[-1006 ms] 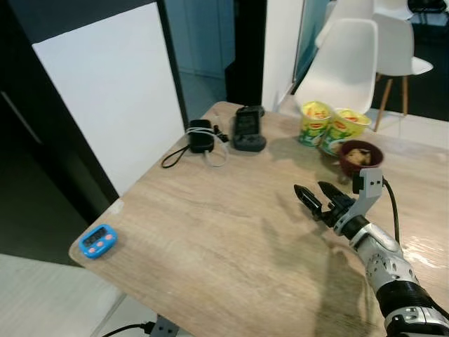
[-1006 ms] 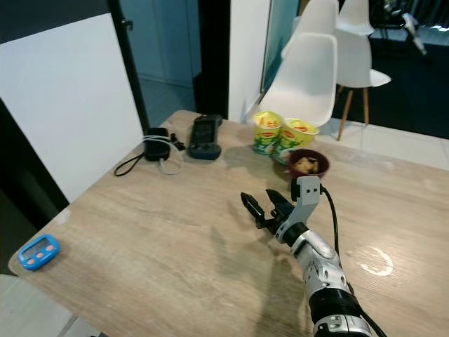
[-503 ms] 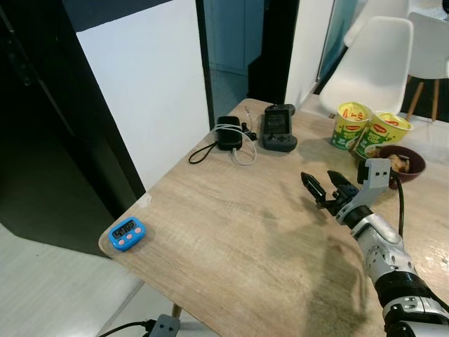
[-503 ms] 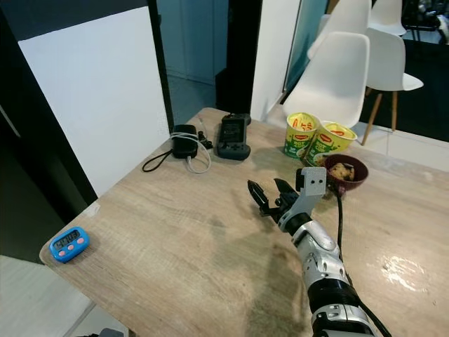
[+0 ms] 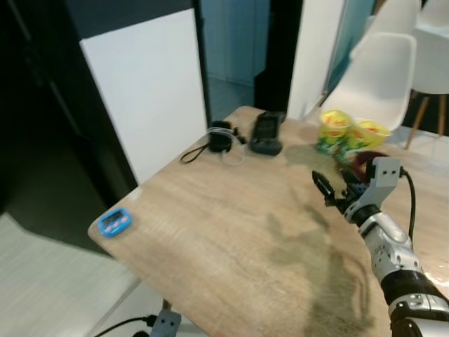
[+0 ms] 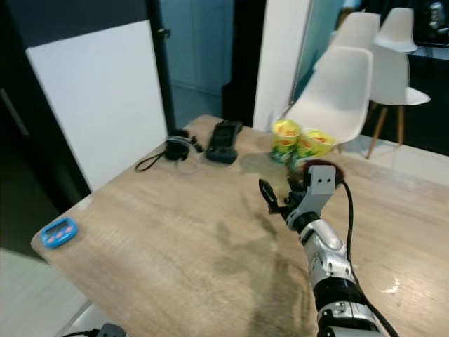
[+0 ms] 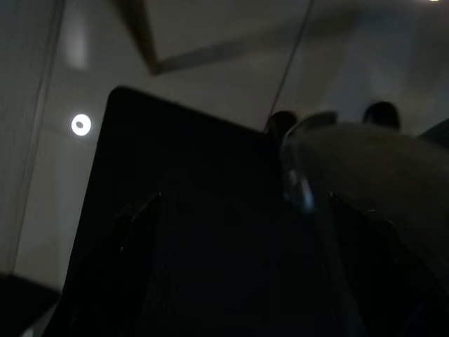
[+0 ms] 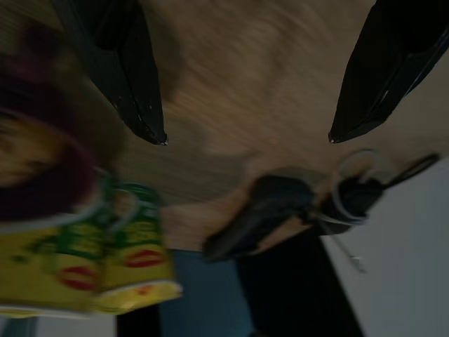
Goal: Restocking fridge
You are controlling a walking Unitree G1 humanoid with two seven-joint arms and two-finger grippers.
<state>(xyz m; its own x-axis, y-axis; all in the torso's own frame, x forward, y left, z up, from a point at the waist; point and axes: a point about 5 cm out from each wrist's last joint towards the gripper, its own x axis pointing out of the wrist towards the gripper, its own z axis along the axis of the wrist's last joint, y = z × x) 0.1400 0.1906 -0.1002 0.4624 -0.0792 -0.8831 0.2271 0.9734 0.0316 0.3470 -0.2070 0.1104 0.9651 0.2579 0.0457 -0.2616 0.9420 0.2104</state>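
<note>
Right gripper [image 5: 335,192] hovers over the table [image 5: 231,232], fingers [image 8: 137,98] wide apart, seemingly empty

Desk [image 5: 231,232]: light wood-grain top, one corner toward the camera, soft shadows across the middle. White panel [image 5: 151,84]: leaning upright just beside the desk's left edge, against a black wall [image 5: 42,126]. Floor [image 5: 49,281]: pale, smooth. White chair [image 5: 375,77]: moulded shell seat, at the desk's far side; second white chair [image 6: 401,35] on wooden legs behind it. Teal partition [image 5: 231,35] and dark pillar [image 5: 280,49] beyond.
</note>
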